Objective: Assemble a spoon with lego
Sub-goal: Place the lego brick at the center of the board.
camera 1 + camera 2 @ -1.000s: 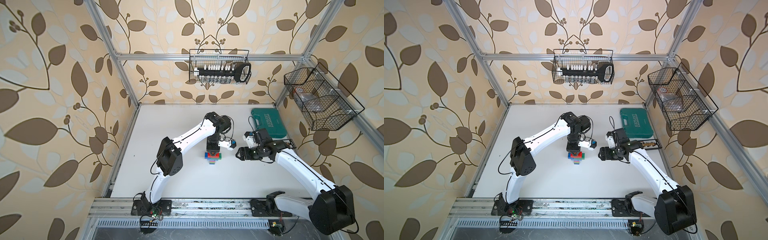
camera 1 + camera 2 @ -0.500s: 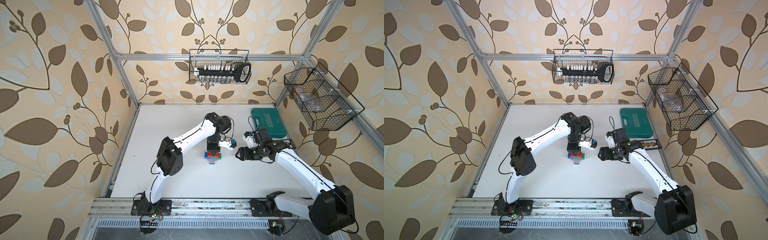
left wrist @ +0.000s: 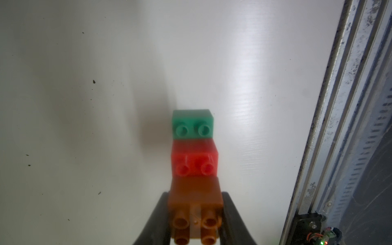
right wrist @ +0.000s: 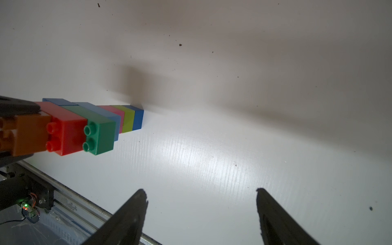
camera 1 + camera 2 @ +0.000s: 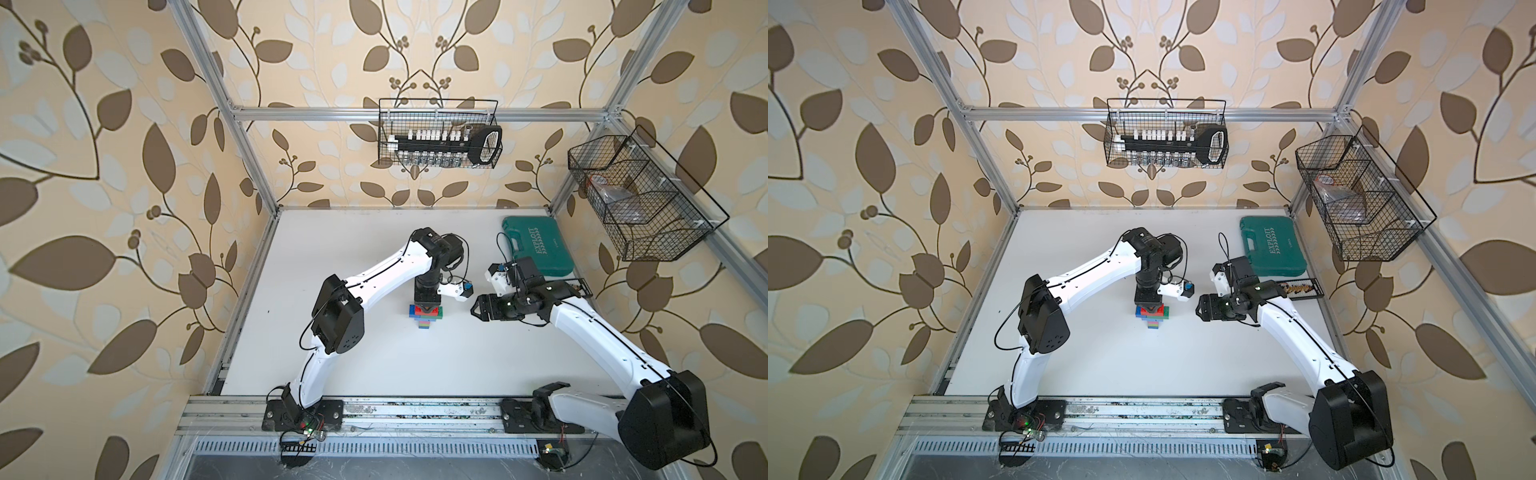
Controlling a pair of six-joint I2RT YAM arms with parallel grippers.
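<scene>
spoon lay flat in the middle of the white desk, its orange tip brick clamped in the left claw. right claw hung near it over the desk, jaws wide apart and empty.

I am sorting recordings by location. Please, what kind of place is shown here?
Probably a laboratory robot cell, not a home. An aluminium frame holds leaf-patterned wall panels. A left arm and a right arm are bolted to a rail at a white table. A wire basket hangs from the frame.
</scene>
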